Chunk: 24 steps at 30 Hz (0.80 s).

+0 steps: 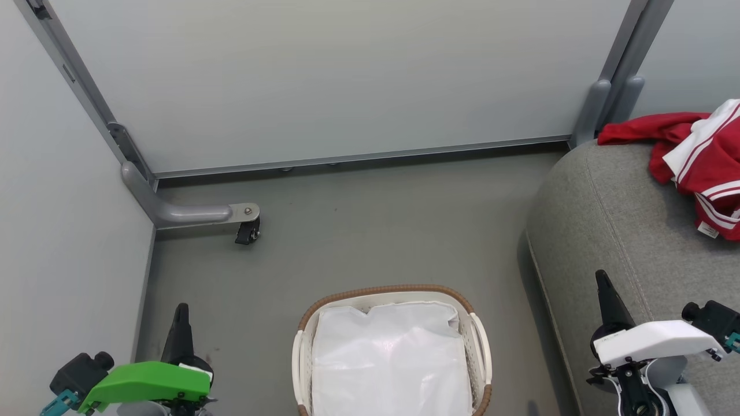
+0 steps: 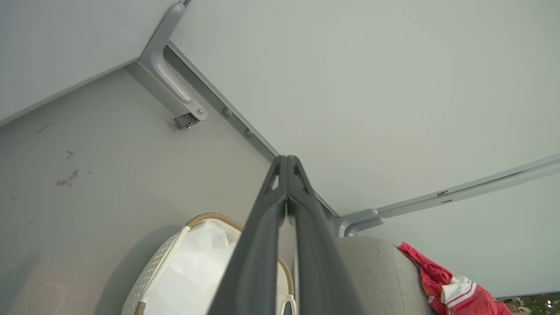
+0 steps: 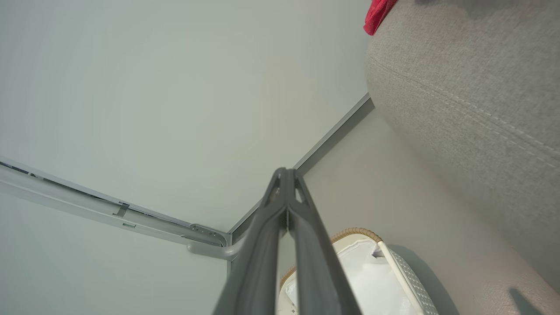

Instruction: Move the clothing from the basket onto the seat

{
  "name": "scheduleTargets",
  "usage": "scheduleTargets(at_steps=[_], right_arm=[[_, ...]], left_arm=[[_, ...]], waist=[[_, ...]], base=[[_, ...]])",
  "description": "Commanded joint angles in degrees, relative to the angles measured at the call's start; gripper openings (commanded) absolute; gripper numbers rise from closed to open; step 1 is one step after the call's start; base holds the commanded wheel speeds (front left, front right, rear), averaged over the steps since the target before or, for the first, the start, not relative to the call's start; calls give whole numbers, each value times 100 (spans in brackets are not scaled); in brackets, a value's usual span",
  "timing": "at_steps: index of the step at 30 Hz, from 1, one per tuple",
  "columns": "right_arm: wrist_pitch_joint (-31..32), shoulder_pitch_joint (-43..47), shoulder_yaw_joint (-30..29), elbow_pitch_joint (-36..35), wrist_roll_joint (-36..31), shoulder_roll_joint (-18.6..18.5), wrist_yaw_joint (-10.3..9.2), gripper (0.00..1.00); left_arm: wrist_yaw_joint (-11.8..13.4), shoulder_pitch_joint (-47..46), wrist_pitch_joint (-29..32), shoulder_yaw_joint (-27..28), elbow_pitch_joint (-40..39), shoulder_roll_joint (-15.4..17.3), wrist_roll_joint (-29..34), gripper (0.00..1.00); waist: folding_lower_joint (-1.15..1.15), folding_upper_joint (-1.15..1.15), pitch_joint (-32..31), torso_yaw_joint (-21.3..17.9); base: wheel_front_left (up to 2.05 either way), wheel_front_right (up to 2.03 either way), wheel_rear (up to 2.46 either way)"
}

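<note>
- Left hand (image 1: 181, 312): lower left of the head view, green housing behind it. Fingers pressed together, nothing between them. It hangs over the floor (image 1: 376, 231), left of the basket and apart from it.
- Left wrist view agrees: the two dark fingers (image 2: 262, 245) meet along their length up to the tips, with nothing clamped.
- Right hand (image 1: 604, 286): lower right of the head view, white housing. Fingers together and empty. The tip overlaps the left part of the seat in the frame; can't tell whether it touches.
- Right wrist view: that hand's fingers (image 3: 306, 253) are also flush together, pointing at the wall corner.
- Clothing (image 1: 694, 156): on the seat (image 1: 613, 231), upper right of the head view, cut off by the right frame edge. It lies bunched, a plain red piece toward the wall and a piece with white, red-striped fabric on top toward the right. A small white tag shows at its lower edge.
- Clothing is well apart from both hands and from the basket.
- Basket (image 1: 393, 289): bottom centre of the head view, on the floor, upright, brown woven rim facing the camera. Inside it I see the white liner (image 1: 393, 358), lying crumpled across the opening, with no red fabric on it.
- Basket stands just left of the seat with a strip of floor between them.
- Grey wall panel (image 1: 347, 75) across the top; a caster foot (image 1: 247, 231) at upper left on the floor.
</note>
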Motion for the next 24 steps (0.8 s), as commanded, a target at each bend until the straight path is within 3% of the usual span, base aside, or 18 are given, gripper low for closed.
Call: scheduleTargets(at_steps=[1, 24], right_arm=[[43, -19, -25, -92, 170, -38, -3, 0], [415, 2, -111, -231, 1565, -52, -4, 0]], left_arm=[[-29, -163, 45, 44, -77, 24, -164, 0], [-80, -272, 422, 297, -177, 27, -1375, 0]], waist=[[0, 0, -2, 1], [0, 0, -34, 15]], base=[[0, 0, 0], [0, 0, 0]])
